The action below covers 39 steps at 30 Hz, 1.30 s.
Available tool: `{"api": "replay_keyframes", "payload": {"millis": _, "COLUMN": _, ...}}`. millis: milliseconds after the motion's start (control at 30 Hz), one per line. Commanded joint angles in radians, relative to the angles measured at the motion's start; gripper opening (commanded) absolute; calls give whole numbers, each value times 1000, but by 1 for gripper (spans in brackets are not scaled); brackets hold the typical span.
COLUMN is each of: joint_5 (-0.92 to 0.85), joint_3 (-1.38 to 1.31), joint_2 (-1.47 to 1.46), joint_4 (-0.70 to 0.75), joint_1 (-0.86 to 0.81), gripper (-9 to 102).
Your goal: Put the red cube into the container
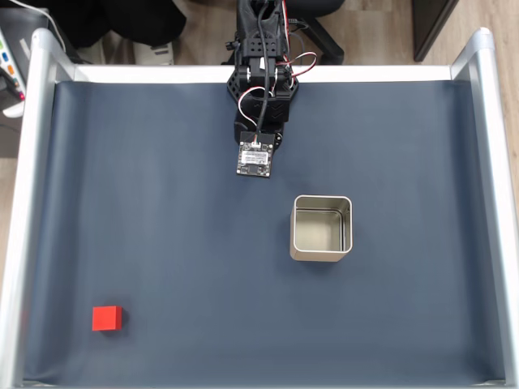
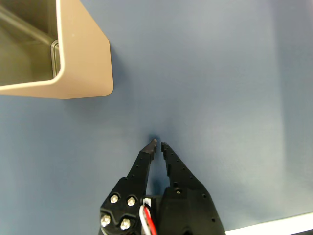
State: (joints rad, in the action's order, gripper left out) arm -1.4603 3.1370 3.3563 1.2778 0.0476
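Red cube point(image 1: 106, 318) sits alone near the worktop's point(image 1: 162, 203) lower-left corner in the fixed view, well apart from the empty container point(image 1: 322, 228). Nearly closed and empty, the claw point(image 2: 158, 143) rests by the tin; it should open wide and square up before descending over the cube.

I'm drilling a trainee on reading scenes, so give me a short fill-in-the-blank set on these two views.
1. In the fixed view, the red cube lies near the mat's lower ____ corner.
2. The container holds ____.
3. In the wrist view, the gripper has its jaws ____, gripping nothing.
4. The mat is dark ____.

Missing words: left; nothing; shut; blue
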Motion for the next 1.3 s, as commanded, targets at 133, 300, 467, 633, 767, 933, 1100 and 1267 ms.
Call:
{"api": "replay_keyframes", "payload": {"millis": 133, "joint_5": -11, "joint_3": -8, "joint_2": -2, "joint_4": 9, "joint_1": -11, "gripper": 1}}
{"api": "replay_keyframes", "payload": {"millis": 300, "joint_5": -11, "joint_3": -8, "joint_2": -2, "joint_4": 9, "joint_1": -11, "gripper": 1}}
{"api": "replay_keyframes", "payload": {"millis": 467, "joint_5": -11, "joint_3": -8, "joint_2": -2, "joint_4": 9, "joint_1": -11, "gripper": 1}}
{"api": "replay_keyframes", "payload": {"millis": 633, "joint_5": -11, "joint_3": -8, "joint_2": -2, "joint_4": 9, "joint_1": -11, "gripper": 1}}
{"api": "replay_keyframes", "payload": {"millis": 767, "joint_5": -11, "joint_3": -8, "joint_2": -2, "joint_4": 9, "joint_1": -11, "gripper": 1}}
{"api": "replay_keyframes", "payload": {"millis": 933, "joint_5": -11, "joint_3": -8, "joint_2": -2, "joint_4": 9, "joint_1": -11, "gripper": 1}}
{"api": "replay_keyframes", "payload": {"millis": 1100, "joint_5": -12, "joint_3": -8, "joint_2": -2, "joint_4": 11, "joint_1": -3, "gripper": 1}}
{"api": "replay_keyframes", "payload": {"millis": 1267, "joint_5": -6, "joint_3": -8, "joint_2": -2, "joint_4": 11, "joint_1": 38, "gripper": 0}}
